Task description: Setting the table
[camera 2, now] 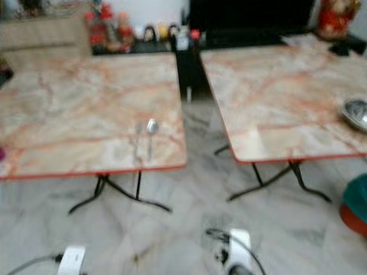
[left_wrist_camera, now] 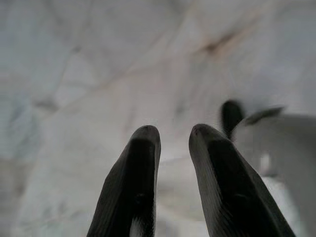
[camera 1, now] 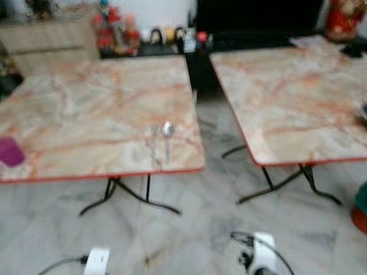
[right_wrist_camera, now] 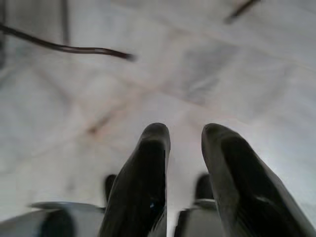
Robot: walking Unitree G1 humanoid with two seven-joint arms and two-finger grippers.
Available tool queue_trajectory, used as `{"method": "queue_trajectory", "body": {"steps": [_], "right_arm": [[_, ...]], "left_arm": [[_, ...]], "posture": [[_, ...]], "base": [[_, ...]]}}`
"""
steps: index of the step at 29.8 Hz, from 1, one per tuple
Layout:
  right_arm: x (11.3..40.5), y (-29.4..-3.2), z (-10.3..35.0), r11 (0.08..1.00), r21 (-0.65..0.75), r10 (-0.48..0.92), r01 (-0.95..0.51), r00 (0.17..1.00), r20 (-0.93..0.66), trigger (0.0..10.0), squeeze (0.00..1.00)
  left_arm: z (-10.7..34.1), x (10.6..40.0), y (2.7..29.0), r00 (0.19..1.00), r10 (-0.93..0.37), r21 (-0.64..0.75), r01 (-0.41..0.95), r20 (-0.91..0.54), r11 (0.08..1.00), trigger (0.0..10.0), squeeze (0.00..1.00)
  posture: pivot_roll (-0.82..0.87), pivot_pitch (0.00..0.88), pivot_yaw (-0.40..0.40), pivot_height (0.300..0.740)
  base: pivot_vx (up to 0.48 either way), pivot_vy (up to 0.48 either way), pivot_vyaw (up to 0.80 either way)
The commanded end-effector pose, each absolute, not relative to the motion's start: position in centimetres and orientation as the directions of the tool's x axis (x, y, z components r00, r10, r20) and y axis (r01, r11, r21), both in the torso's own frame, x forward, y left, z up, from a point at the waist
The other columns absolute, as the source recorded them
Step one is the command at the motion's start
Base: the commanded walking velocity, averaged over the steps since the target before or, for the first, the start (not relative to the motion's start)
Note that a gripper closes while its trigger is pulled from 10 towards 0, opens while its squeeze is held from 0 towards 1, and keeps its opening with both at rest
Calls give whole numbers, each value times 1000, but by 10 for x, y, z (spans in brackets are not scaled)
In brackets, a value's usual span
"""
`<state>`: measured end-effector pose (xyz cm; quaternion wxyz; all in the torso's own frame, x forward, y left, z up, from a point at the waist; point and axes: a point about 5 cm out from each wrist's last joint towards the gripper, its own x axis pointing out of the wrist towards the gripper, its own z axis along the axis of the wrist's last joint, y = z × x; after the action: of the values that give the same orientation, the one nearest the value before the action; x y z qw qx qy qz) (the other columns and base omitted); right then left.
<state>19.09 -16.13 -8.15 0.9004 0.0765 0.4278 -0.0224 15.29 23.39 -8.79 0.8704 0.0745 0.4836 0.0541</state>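
A spoon (camera 1: 167, 137) and a fork (camera 1: 152, 143) lie side by side near the front right corner of the left marble table (camera 1: 86, 109). A metal bowl (camera 2: 356, 113) sits at the right edge of the right marble table (camera 1: 298, 97). My left gripper (left_wrist_camera: 175, 131) hangs high over the pale floor, its two black fingers slightly apart with nothing between them. My right gripper (right_wrist_camera: 186, 129) hangs the same way, open and holding nothing. Both stay at about table height in front of the tables.
A purple object (camera 1: 10, 152) lies at the left table's left edge. A floor gap (camera 1: 218, 149) runs between the tables, whose black legs (camera 1: 129, 195) splay outward. Figurines (camera 1: 114, 28) and a dark cabinet (camera 1: 252, 23) stand behind. A teal and orange thing (camera 1: 361, 209) sits on the floor at the right.
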Motion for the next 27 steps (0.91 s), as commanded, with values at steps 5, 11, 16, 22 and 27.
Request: {"method": "queue_trajectory", "body": {"steps": [5,11,16,22,27], "right_arm": [[187,-170,-83,988,100,2,121,627,-779,10000,0],[188,-169,-82,988,102,8,115,629,-777,10000,0],[189,-167,-82,993,90,22,76,633,-774,10000,0],[192,-165,-79,993,102,40,56,661,-749,10000,0],[208,-159,-69,997,75,70,-27,729,-681,10000,0]], "left_arm": [[-88,155,231,531,160,187,-3,-832,982,10000,0],[-87,156,231,537,160,188,-2,-828,982,10000,0],[-83,165,231,572,165,193,-12,-804,981,10000,0],[-73,183,230,648,187,184,-72,-738,980,10000,0],[-54,208,230,775,218,158,-154,-593,975,10000,0]], "posture": [[18,0,63,740],[22,0,63,740],[32,0,65,740],[56,0,56,740],[61,0,55,740]], "base": [[0,409,0],[0,409,0],[0,140,0],[0,0,0],[0,0,0]]}}
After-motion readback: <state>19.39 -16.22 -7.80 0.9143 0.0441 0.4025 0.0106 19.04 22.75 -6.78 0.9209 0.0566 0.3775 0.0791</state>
